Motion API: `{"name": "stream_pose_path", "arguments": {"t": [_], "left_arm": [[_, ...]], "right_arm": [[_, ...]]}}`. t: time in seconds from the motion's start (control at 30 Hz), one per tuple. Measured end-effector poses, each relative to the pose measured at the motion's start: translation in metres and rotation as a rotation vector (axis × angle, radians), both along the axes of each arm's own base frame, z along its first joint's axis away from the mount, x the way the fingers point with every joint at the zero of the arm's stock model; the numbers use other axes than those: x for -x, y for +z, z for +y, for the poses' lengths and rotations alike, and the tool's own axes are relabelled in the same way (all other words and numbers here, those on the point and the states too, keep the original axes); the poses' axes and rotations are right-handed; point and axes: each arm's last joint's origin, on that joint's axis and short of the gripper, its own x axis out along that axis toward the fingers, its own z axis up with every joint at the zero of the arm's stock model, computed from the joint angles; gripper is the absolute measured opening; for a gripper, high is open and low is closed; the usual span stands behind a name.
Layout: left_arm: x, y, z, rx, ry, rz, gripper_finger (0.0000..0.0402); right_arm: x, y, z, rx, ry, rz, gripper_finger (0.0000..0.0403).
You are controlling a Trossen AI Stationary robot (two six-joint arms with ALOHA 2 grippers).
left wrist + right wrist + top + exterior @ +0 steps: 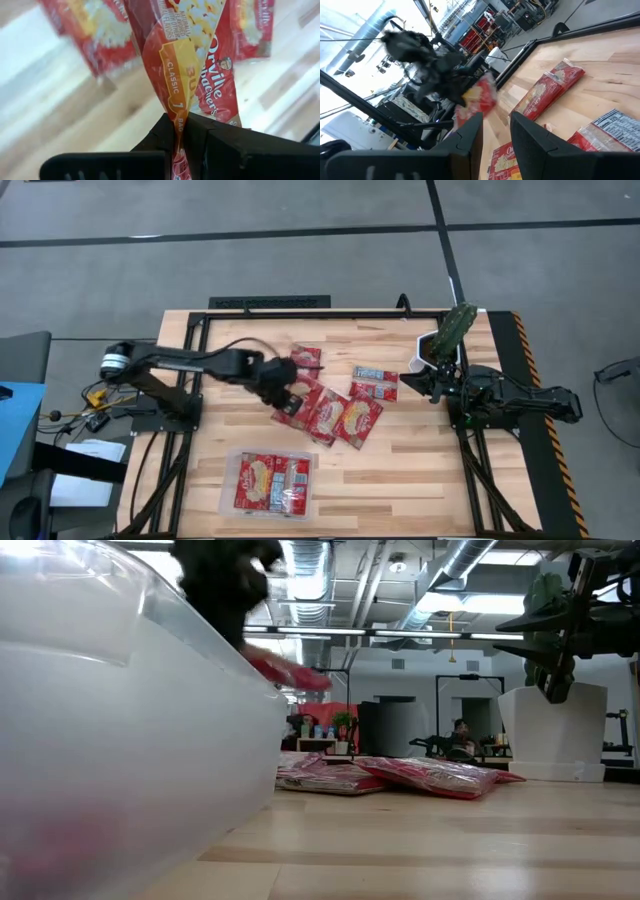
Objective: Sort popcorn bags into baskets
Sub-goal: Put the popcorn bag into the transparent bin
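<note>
Left gripper (pixel 181 131), jaws clamped on the edge of one popcorn bag (pixel 186 60), lifted above the loose bags (pixel 345 415) at table centre. Clear tray (pixel 272 483) near the front edge holds packets (count unclear). Right gripper (pixel 496 131), fingers apart and empty, waits at the right side near the white bowl (pixel 437 350).

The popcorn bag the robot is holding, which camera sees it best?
The left wrist view: the held popcorn bag fills it, pinched in the left gripper. High view shows it small, partly hidden; low and right wrist views show a red blur.
</note>
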Motion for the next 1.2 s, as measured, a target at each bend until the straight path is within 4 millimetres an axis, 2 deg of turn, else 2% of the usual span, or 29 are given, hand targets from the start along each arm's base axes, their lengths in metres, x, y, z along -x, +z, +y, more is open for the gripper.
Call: {"name": "stream_pose_path", "arguments": {"t": [0.2,0.53,0.87,1.0,1.2], "left_arm": [[0.036,0.026,-0.057,0.030,0.163,-0.049,0.0003],[0.077,0.024,-0.141,0.147,0.291,-0.063,0.0004],[0.108,0.005,-0.194,0.203,0.306,0.020,0.0004],[0.113,-0.003,-0.206,0.200,0.322,0.041,0.0004],[0.110,-0.018,-0.219,0.202,0.306,0.039,0.0004]], "right_arm": [[0.000,0.000,0.000,0.000,0.000,0.000,0.0123],[0.000,0.000,0.000,0.000,0.001,0.000,0.0123],[0.000,0.000,0.000,0.000,0.001,0.000,0.0123],[0.000,0.000,0.000,0.000,0.001,0.000,0.0123],[0.000,0.000,0.000,-0.001,0.001,0.000,0.0123]]}}
